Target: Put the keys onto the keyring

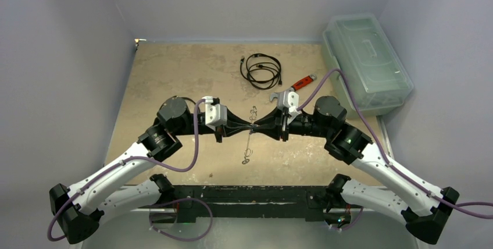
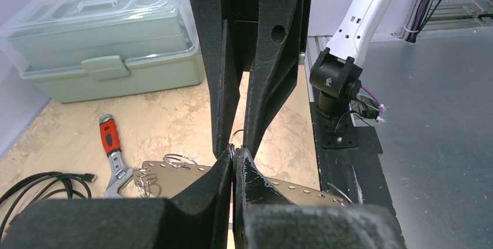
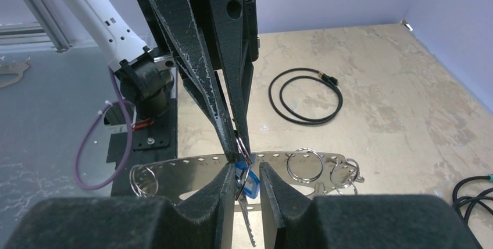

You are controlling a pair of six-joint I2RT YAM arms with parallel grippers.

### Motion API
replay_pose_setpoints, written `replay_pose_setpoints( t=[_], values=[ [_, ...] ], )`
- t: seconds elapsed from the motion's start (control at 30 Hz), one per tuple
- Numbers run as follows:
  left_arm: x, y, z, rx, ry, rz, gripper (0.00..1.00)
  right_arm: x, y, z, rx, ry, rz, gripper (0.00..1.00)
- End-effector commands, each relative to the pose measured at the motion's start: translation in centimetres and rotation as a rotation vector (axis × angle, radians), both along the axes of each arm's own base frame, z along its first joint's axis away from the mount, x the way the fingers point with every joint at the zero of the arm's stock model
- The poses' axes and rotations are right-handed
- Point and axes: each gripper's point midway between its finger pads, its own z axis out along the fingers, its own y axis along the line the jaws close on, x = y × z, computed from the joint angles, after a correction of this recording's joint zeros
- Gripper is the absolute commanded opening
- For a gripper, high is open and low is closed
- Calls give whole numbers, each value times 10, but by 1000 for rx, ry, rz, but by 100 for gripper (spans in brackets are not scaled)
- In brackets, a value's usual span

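1. So, the keyring [image 3: 168, 174] is mid-table, lifted off the table [image 1: 174, 74] and stood on edge between the two arms. From above it reads as a thin line running near to far. My read: it's held up so both faces are reachable.
2. The left gripper [image 2: 234, 164] is closed flat, tips pinching at the keyring's top rim, with a bit of wire loop poking out between them. Can't tell whether it has the plate itself or a small ring on the rim. It looks like the anchor, there to stop the keyring swinging.
3. The right gripper [image 3: 245, 170] comes in from the right, tips almost nose to nose with the left's. Its jaws stand a narrow way apart with the blue key [image 3: 248, 184] between them, blade hanging down. The pads sit just beside the blue head on both sides; can't tell if it's actually clamped.
4. The blue key sits right at the rim where the left pinches, so I'd call this the threading step, worked at the one braced spot.
5. Plain silver key: can't pick it out in any view.
6. Small split rings [image 3: 306, 150] hang along the rim either side of the grip, and I'd guess they're easy to snag.
7. The wrench [image 1: 296, 86] and cable [image 1: 261, 70] lie on the far half and the box [image 1: 366, 63] is far right, all well apart from the work.
8. Risk, as I judge it: a thin plate in a tip pinch could twist if the right side pushes sideways.
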Motion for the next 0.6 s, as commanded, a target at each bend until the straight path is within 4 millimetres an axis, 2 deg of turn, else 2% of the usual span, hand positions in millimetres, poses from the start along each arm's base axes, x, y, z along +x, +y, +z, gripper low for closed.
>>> replay_pose_setpoints(
  t=[0.0,0.23,0.43,0.53,0.57],
  values=[
    [-6,1,24,-64,-50,-20,0,-2,3,26,70,-55,21,22],
    [-10,2,29,-88,-53,-31,0,-3,6,27,72,-56,37,13],
    [-11,2,31,-96,-61,-36,0,-5,7,33,87,-69,52,16],
    [-13,2,33,-107,-42,-43,0,-6,7,34,92,-72,60,12],
    [-14,2,34,-108,-41,-45,0,-6,7,35,93,-74,61,8]
  ],
)
